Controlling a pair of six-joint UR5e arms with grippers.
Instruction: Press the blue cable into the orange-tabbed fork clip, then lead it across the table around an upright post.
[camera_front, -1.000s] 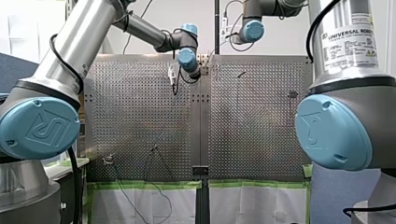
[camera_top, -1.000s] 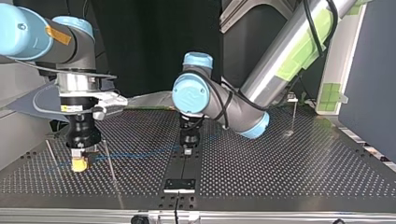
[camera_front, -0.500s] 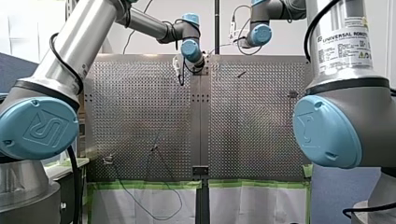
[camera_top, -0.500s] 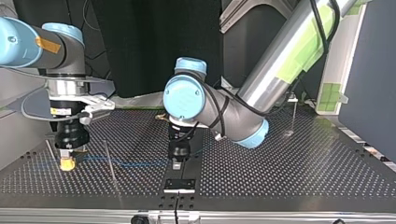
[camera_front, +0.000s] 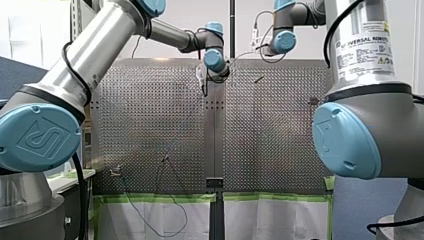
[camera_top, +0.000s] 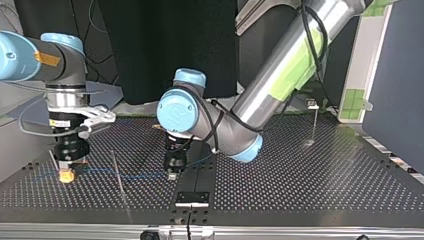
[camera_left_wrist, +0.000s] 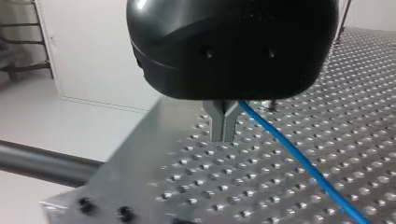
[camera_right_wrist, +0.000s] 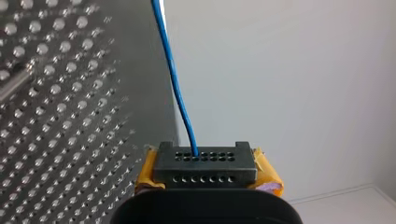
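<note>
my right gripper (camera_right_wrist: 205, 169) clamps the blue cable (camera_right_wrist: 175, 79) by its black end block (camera_right_wrist: 205, 163) between yellow pads. my left gripper (camera_left_wrist: 224, 136), fingers narrow, nips it mid-run. i see no fork clip. rounding the upright post (camera_top: 120, 180) looks not yet done.

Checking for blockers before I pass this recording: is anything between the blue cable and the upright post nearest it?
Nothing visible. In the top view the blue cable runs between my right gripper and my left gripper, crossing the thin post between them; which side of it the cable passes I cannot tell.
</note>
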